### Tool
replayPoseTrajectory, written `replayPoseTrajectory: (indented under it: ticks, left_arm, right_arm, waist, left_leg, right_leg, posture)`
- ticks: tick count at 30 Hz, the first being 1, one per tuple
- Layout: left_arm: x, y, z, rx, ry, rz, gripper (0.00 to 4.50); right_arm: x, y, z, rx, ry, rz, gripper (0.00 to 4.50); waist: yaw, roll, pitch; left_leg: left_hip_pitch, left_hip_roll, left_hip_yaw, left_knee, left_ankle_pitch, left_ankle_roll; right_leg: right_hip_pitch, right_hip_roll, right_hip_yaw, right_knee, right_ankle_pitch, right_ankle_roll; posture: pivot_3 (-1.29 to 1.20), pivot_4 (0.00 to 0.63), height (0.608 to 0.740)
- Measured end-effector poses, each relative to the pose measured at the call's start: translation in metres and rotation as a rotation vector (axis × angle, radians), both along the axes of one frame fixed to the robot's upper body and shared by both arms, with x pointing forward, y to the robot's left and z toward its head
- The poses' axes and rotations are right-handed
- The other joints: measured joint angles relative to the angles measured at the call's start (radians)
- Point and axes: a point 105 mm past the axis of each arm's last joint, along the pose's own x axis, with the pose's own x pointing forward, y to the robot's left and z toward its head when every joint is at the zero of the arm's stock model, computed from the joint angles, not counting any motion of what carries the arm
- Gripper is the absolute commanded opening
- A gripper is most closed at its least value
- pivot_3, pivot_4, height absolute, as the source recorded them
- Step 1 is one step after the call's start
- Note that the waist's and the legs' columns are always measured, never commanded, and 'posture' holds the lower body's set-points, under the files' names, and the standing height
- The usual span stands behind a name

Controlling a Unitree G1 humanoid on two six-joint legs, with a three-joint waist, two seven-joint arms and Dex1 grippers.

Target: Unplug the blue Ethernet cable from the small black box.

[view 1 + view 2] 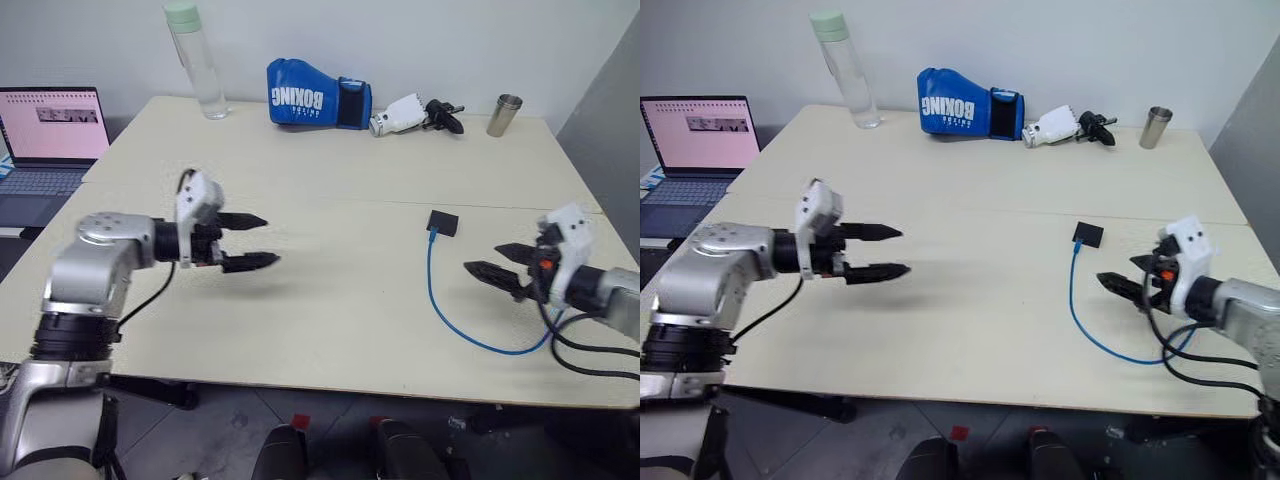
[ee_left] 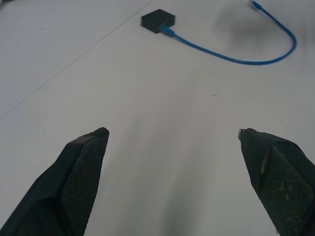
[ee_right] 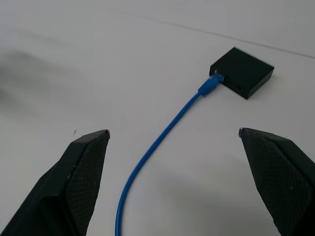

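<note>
We hold both black two-fingered grippers, left gripper [image 1: 262, 241] and right gripper [image 1: 488, 261], wide and empty above the cream table [image 1: 330, 330], because the thin blue Ethernet cable [image 1: 432, 275] remains plugged into the small matte black box [image 1: 443, 222] toward the right edge.

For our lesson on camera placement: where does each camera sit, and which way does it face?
Eye views: on the head, looking down over the table; both arms show.
Left wrist view: along the open left gripper, towards the small black box.
Right wrist view: along the open right gripper, close above the box.
Shared: the blue Ethernet cable, plugged into the box.
</note>
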Motion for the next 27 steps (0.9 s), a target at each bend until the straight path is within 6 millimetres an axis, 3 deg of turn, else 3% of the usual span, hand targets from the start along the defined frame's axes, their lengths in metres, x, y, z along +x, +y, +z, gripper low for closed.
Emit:
replayPoseTrajectory:
  ticks: [5,9,19,27]
  left_arm:
    - [0.0,-0.021,-0.003,-0.025,-0.043,-0.018,4.5]
    - [-0.003,-0.03,-0.004,-0.026,-0.051,-0.038,4.5]
    - [-0.001,-0.029,-0.003,-0.026,-0.053,-0.005,4.5]
    - [-0.001,-0.029,-0.002,-0.023,-0.058,0.002,4.5]
  right_arm:
    - [0.022,0.028,-0.031,0.006,0.027,-0.133,4.46]
    - [0.044,0.027,-0.055,0.01,0.055,-0.307,4.46]
    - [0.087,0.024,-0.067,0.089,0.025,-0.526,4.46]
    - [0.1,0.028,-0.07,0.048,-0.025,-0.575,4.46]
  waist:
    - [-0.001,0.0,0.0]
    - [0.0,0.0,0.0]
    - [-0.003,0.0,0.0]
    - [-0.003,0.0,0.0]
  left_leg:
    - [0.0,0.0,0.0,0.0,0.0,0.0]
    - [-0.001,-0.001,0.001,0.0,0.0,0.0]
    - [-0.001,0.0,0.001,-0.001,0.0,0.0]
    - [0.0,0.0,0.001,-0.002,0.0,0.0]
  right_leg:
    - [0.0,0.0,0.001,-0.001,0.0,0.0]
    - [-0.001,0.0,0.0,-0.001,0.0,0.0]
    - [-0.001,0.0,0.001,-0.001,0.0,0.0]
    - [-0.001,0.0,0.001,-0.001,0.0,0.0]
  posture:
    - [0.0,0.15,0.74]
    - [0.0,0.15,0.74]
    - [0.0,0.15,0.74]
    - [0.0,0.15,0.74]
